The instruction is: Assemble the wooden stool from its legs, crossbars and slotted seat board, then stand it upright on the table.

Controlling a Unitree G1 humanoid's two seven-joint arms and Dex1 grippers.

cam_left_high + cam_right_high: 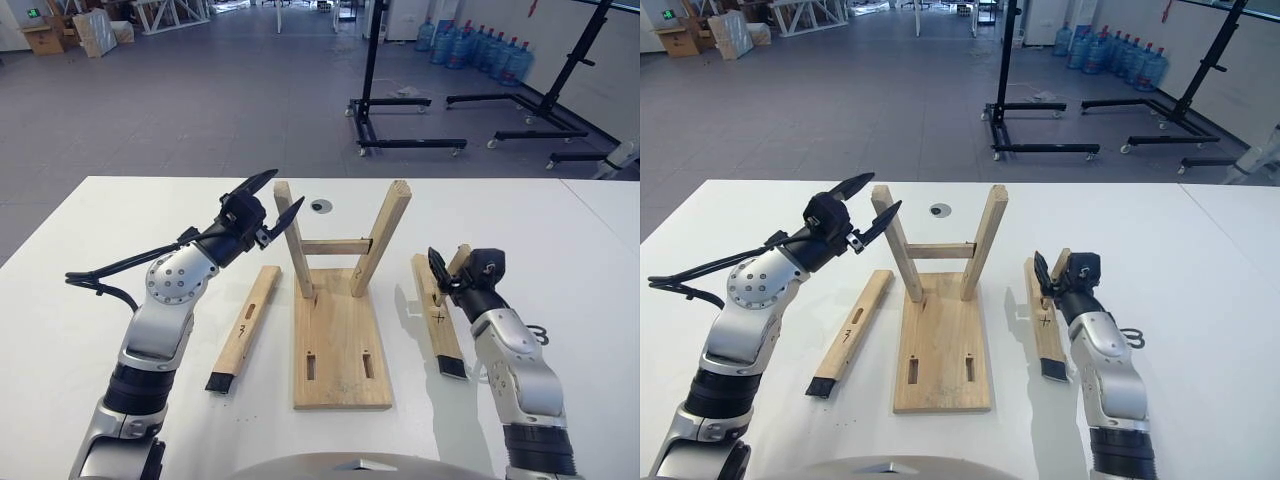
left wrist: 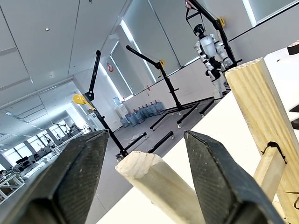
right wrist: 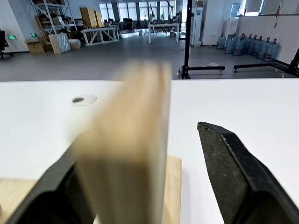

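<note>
The slotted seat board [image 1: 342,345] is laid flat on the worktop [image 1: 120,220], with two legs planted in its far slots and tied by a crossbar [image 1: 335,246]; the near slots [image 1: 311,366] are unfilled. The left gripper [image 1: 288,187] is spread wide around the top of the left standing leg [image 1: 295,250], and no contact is seen in the left wrist view. The right gripper [image 1: 441,272] is likewise held wide, straddling the crossbar standing up from the right loose leg [image 1: 440,320], which lies just beside the board; one finger may be resting against the wood, though blur leaves this uncertain. The step in hand is judged to be the right gripper leaving the crossbar fitted in the loose leg, which stays on the worktop. The standing leg should be closed on squarely, so that the pair is not levered out of its slots, and the loose leg left lying with its crossbar in place. A left loose leg [image 1: 247,325] lies on the board's other side. A round grommet [image 1: 321,206] in the worktop and black stands [image 1: 405,142] on the floor beyond are judged no obstacle.
</note>
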